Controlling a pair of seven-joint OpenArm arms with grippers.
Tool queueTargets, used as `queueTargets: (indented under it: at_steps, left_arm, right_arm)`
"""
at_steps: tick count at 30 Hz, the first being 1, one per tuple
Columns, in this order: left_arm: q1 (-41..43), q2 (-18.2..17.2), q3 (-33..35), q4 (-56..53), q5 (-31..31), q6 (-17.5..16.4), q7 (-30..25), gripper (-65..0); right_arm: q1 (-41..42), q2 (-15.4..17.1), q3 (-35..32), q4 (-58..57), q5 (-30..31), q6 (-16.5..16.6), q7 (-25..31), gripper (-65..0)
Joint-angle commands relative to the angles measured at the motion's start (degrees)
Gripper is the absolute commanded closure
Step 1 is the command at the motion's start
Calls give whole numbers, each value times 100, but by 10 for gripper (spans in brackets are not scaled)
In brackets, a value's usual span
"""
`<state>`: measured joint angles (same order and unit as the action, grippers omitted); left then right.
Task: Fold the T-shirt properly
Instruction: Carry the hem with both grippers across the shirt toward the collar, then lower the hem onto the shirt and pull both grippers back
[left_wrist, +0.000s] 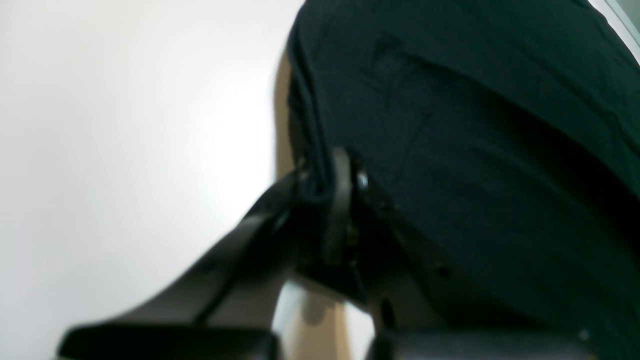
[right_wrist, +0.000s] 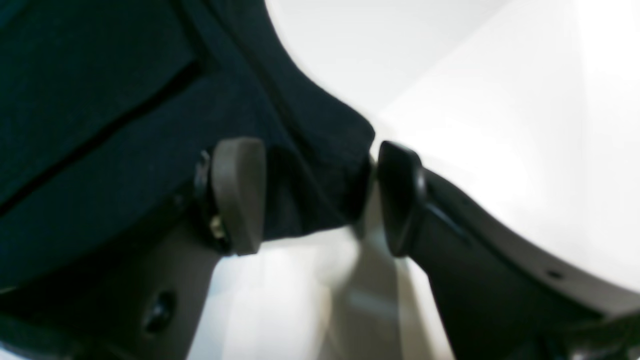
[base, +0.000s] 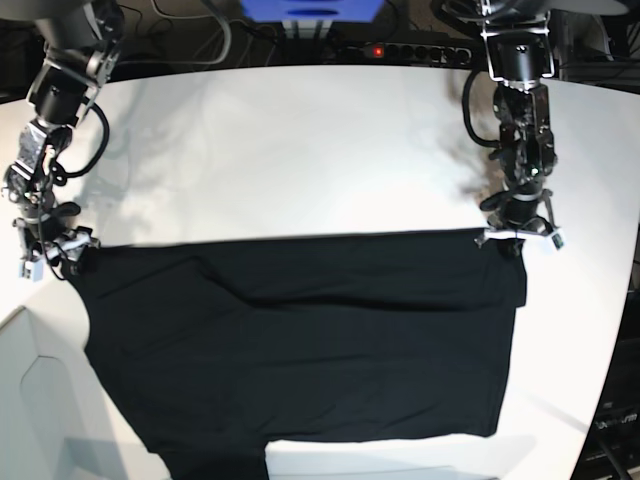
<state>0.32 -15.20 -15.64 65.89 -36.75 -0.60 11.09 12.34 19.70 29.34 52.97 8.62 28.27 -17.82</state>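
on the white desk (base: 300, 140), spread flat: black t-shirt (base: 300, 340), long top edge running side to side between both arms. left jaws (left_wrist: 325, 185) pinched shut on one top corner. right jaws (right_wrist: 320, 195) wide, standing around the other corner, cloth between them, not yet gripped.

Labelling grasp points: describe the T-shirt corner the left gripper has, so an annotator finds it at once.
Start from the white table in the base view; the black T-shirt lies spread across its near half. Follow the shirt's straight far edge to its end on that view's right. There the left gripper is shut on the corner, while at the opposite corner the right gripper stands open with cloth between its jaws.
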Motion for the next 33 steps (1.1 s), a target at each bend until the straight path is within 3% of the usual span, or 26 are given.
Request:
queueTargets:
  at_steps: [1, 4, 7, 8, 17, 22, 27, 33]
  left_arm:
    - [-1, -40, -5, 27, -4, 29, 135, -1]
    - [52, -40, -5, 35, -4, 29, 135, -1]
    - [131, -40, -5, 97, -4, 38, 135, -1]
    - [175, -40, -14, 106, -21, 38, 135, -1]
    - [351, -225, -23, 651, -65, 65, 135, -1]
    - [175, -260, -23, 1213, -21, 73, 144, -1]
    - [-353, -436, 12, 1539, -30, 82, 258, -1]
    - [-1469, -497, -23, 1319, -4, 82, 1295, -1]
  right_arm:
    - [19, 91, 6, 44, -14, 17, -86, -351]
    - [10, 91, 15, 44, -14, 324, -86, -236]
    - [-16, 100, 42, 52, -14, 667, -112, -31]
    - [-69, 100, 42, 61, -14, 667, -112, 0]
    - [-456, 144, 50, 1485, -5, 667, -182, 0]
    - [-306, 170, 59, 2110, -5, 667, -754, 0]
    - [538, 188, 24, 2189, -23, 667, -1316, 0]
    - [1812, 337, -187, 1626, -23, 659, -1624, 0]
